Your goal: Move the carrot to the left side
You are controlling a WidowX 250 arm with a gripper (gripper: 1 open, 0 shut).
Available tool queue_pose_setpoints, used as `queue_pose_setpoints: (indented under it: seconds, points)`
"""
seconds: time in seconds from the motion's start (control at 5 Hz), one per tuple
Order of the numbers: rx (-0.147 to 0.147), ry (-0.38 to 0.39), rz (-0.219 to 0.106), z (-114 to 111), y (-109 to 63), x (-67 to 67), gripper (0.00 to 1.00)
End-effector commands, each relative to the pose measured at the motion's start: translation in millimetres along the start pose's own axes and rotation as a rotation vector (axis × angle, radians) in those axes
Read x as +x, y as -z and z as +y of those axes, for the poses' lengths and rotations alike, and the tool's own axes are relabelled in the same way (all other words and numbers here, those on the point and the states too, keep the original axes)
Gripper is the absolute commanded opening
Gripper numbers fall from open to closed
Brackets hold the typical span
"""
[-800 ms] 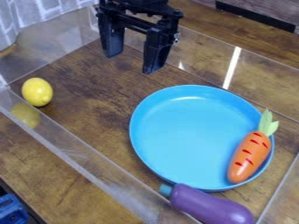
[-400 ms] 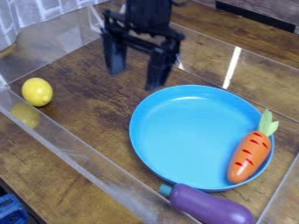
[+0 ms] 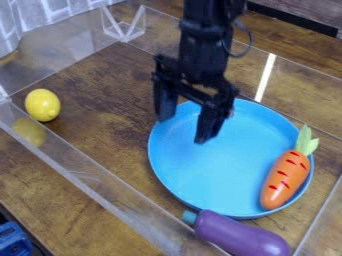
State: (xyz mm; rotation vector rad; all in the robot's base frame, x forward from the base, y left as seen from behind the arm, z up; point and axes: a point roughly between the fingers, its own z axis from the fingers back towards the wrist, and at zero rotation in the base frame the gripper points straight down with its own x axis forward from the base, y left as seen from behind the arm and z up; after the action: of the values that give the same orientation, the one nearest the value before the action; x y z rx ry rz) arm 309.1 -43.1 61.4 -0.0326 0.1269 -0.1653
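The carrot [image 3: 287, 174] is orange with a green top and lies on the right rim of the blue plate [image 3: 214, 178], its leafy end pointing away from me. My black gripper [image 3: 189, 117] hangs over the plate's upper left edge, well left of the carrot. Its two fingers stand apart, open, with nothing between them.
A yellow lemon [image 3: 43, 104] rests on the wooden table at the left. A purple eggplant [image 3: 242, 236] lies just below the plate at the bottom right. Clear plastic walls [image 3: 80, 170] fence the work area along the left and front.
The gripper has travelled from the back of the table toward me and to the right, down over the plate's left edge. It stays open. The carrot has not moved.
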Motion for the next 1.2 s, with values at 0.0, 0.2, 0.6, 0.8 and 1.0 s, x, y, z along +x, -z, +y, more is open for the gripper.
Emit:
queue_pose_setpoints:
  seconds: [0.0,0.2,0.6,0.8,1.0]
  points:
    - [0.001,0.102,-0.07,-13,-3.4,15.2,1.0]
    - [-0.001,0.148,-0.091,-32,0.2,29.1,1.0]
    - [0.01,0.231,-0.157,-70,-11.3,50.3,1.0]
    - [0.016,0.274,-0.166,-87,-15.5,48.6,1.0]
    - [0.022,0.254,-0.18,-90,-14.3,49.5,1.0]
